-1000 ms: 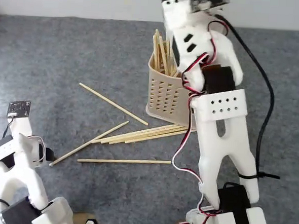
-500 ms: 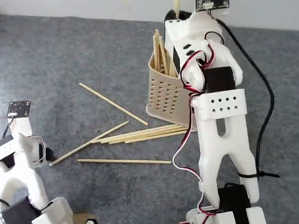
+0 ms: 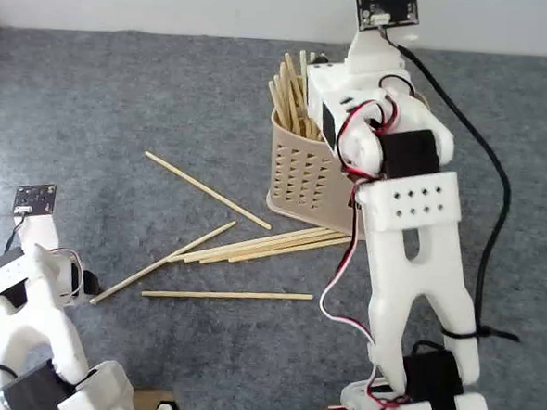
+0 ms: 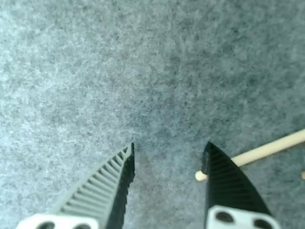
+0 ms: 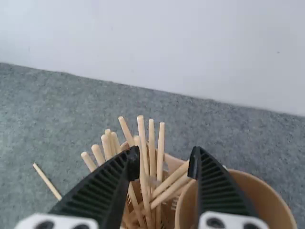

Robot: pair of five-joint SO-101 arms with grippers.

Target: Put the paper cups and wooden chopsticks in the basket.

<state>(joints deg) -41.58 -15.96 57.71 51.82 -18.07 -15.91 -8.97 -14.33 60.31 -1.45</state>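
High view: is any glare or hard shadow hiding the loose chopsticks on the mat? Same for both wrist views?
High view: soft even light, no glare; the loose chopsticks cast faint thin shadows on the grey mat. Left wrist view: evenly lit, a chopstick plain beside the left tool. Right wrist view: bright white wall, no glare on the upright chopsticks.

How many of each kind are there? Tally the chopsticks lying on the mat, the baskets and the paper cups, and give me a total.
Single chopsticks on the mat: 3
Chopsticks in the bunch beside the basket: 3, as far as their overlap shows
Basket: 1
Paper cup: 1
Total: 8
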